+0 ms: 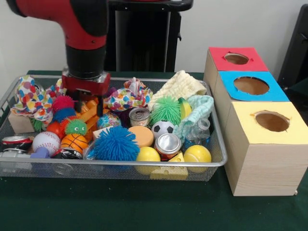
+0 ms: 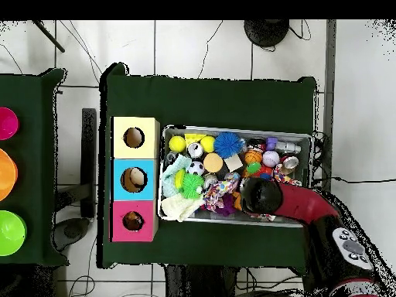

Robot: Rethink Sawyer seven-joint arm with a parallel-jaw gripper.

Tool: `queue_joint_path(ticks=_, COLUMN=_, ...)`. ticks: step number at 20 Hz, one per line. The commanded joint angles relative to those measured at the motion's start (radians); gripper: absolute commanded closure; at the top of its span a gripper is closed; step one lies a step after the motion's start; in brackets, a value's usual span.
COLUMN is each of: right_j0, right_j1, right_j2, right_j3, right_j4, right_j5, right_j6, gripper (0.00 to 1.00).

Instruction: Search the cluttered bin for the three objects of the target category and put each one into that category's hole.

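The green-covered table [image 1: 144, 207] carried everything, with open cloth showing on the camera's side of the wire-mesh bin [image 1: 219, 161] in the front view. That bin — the cluttered one — sat just beside a row of three wooden boxes, yellow-topped [image 1: 269, 144], blue-topped [image 1: 250, 86] and red-topped [image 1: 236, 58], each with a round hole in its top; a narrow strip of cloth separated the bin's rim from the yellow box.

The red and black arm [image 1: 82, 29] came down over the bin's end farthest from the boxes, and its gripper [image 1: 85, 86] hung low among the toys there; the claw was spread open, its two fingers showing apart in the front view.

Inside the bin, hardly any mesh floor showed. A blue spiky ball [image 1: 115, 143] lay near the front rim, a green spiky ball [image 1: 166, 109] near the middle, a small soccer ball [image 1: 162, 128] between them — and two yellow balls [image 1: 197, 154] pressed against the front wall.
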Motion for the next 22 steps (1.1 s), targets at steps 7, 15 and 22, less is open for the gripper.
queue_joint_path(ticks=7, right_j0=-0.106, right_j1=0.139, right_j2=0.212, right_j3=-0.294, right_j4=-0.145, right_j5=0.186, right_j6=-0.311, gripper=0.0)
queue_joint_path(ticks=15, right_j0=-0.145, right_j1=0.155, right_j2=0.271, right_j3=-0.34, right_j4=-0.199, right_j5=0.242, right_j6=-0.333, gripper=0.0)
queue_joint_path(ticks=22, right_j0=-0.057, right_j1=0.06, right_j2=0.199, right_j3=-0.069, right_j4=-0.214, right_j5=0.069, right_j6=-0.011, gripper=0.0)
